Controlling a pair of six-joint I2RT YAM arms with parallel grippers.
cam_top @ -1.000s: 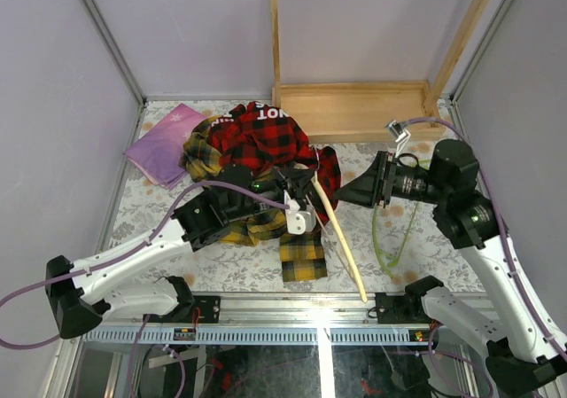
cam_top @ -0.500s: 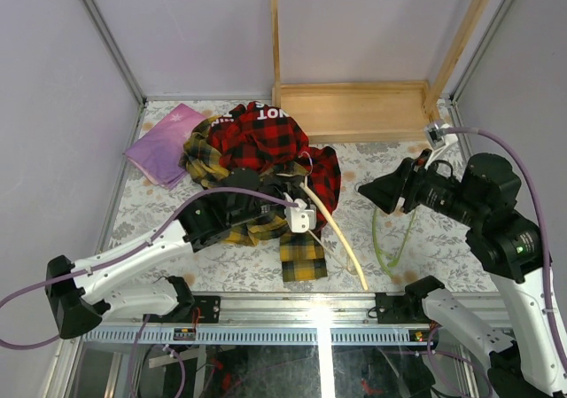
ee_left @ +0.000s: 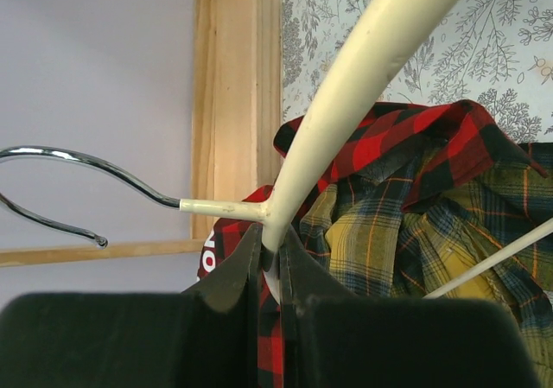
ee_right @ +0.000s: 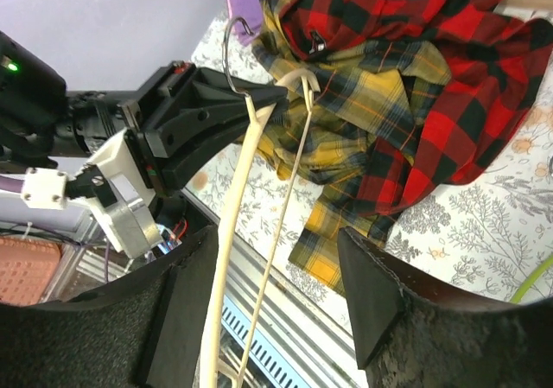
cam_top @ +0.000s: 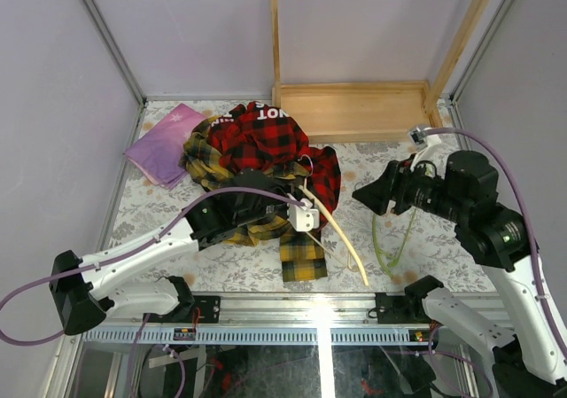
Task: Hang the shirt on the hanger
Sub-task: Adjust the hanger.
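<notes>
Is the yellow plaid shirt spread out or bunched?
Bunched: the shirt lies crumpled in a heap, partly under the red plaid garment.

I count two plaid shirts: one red shirt (cam_top: 266, 136) and one yellow shirt (cam_top: 301, 258) heaped under its near edge. Two hangers are right of the red shirt: one cream hanger (ee_left: 365, 70), one green hanger (cam_top: 379, 243). One purple cloth (cam_top: 164, 145) sits left of it, one wooden tray (cam_top: 354, 110) behind.
</notes>
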